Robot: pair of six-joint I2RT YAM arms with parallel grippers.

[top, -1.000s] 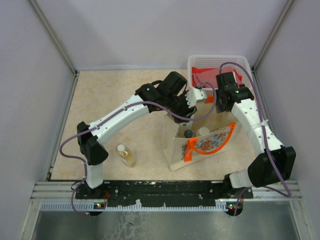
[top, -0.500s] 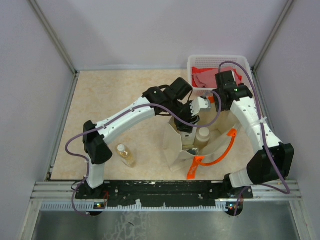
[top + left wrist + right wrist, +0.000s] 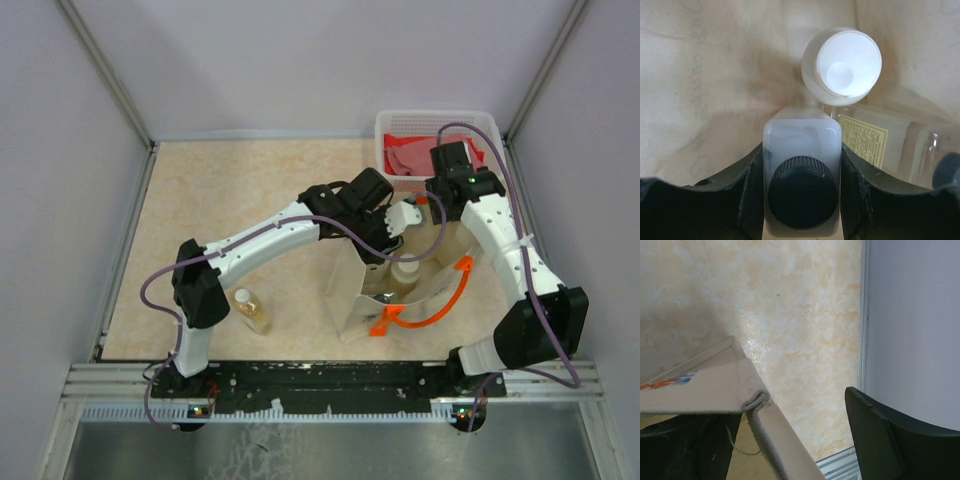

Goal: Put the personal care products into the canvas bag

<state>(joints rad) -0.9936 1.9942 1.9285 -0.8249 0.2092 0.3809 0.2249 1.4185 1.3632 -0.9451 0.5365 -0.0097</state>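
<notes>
- Hanging deep inside the bag point(image 3: 350, 308), the white bottle point(image 3: 802, 165) is clamped in the left gripper point(image 3: 385, 238), just beside the cream bottle point(image 3: 842, 67) and the clear bottle point(image 3: 890, 145).
- It looks like the drop-off: next, let go and lift straight out.
- The right gripper point(image 3: 785, 440) stands wide, the bag's rim between its fingers.
- Canvas walls crowd close; the amber bottle point(image 3: 250, 312) waits on the open table point(image 3: 220, 200).

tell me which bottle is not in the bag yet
The amber-liquid bottle with the white cap, standing alone on the table left of the canvas bag. The white bottle, the cream bottle and the clear bottle are inside it.
</notes>
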